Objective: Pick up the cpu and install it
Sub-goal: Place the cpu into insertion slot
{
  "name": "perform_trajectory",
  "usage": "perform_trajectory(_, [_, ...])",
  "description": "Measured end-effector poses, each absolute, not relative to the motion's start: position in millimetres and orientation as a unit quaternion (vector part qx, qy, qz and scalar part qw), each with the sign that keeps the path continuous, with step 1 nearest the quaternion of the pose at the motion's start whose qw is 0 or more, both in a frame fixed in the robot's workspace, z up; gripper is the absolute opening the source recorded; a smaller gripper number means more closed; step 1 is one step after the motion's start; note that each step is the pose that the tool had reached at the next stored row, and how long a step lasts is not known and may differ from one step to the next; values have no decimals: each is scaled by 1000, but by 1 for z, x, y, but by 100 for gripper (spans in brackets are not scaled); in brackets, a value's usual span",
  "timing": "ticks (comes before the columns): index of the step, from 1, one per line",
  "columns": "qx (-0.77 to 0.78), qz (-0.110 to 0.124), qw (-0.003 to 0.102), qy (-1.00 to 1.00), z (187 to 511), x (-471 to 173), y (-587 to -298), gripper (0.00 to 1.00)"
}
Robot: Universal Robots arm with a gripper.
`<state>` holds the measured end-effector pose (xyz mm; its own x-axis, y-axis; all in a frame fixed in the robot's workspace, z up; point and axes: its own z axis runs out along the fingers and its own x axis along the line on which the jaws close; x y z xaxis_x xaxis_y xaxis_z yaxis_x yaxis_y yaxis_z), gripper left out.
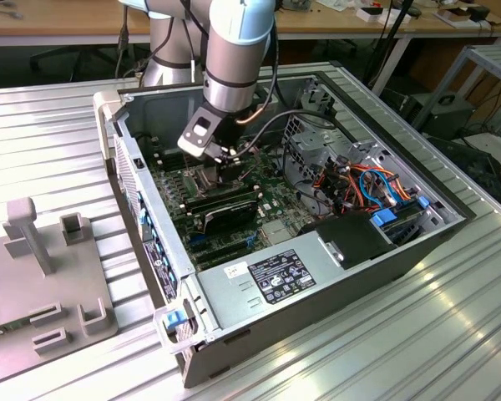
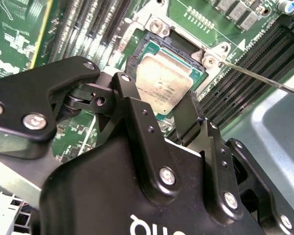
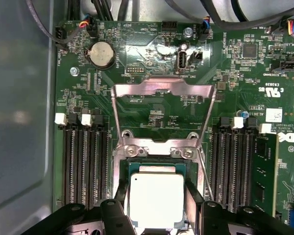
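Note:
The cpu (image 3: 155,199), a square chip with a silver lid on a green base, sits level in or just above the open socket (image 3: 118,166) on the motherboard; I cannot tell which. My gripper (image 3: 155,208) reaches down into the computer case (image 1: 129,180) and its black fingers (image 3: 121,196) press on two opposite edges of the chip. In the second wrist view the cpu (image 2: 164,81) lies between the fingers (image 2: 186,115) over the socket frame (image 2: 157,27). The socket's metal load plate (image 3: 161,88) is swung back open.
Black memory slots (image 3: 85,166) run along both sides of the socket, and a thin lever rod (image 2: 259,81) sticks out beside it. A power supply (image 1: 275,280), coloured cables (image 1: 367,180) and a drive cage fill the case. A grey fixture (image 1: 42,284) stands at the exterior view's left.

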<state>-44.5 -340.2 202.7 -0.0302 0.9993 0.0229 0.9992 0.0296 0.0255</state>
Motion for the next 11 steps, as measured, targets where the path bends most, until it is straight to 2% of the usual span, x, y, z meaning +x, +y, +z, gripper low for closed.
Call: perform_trajectory(11, [696,17,1,717,203,-45,-339,55])
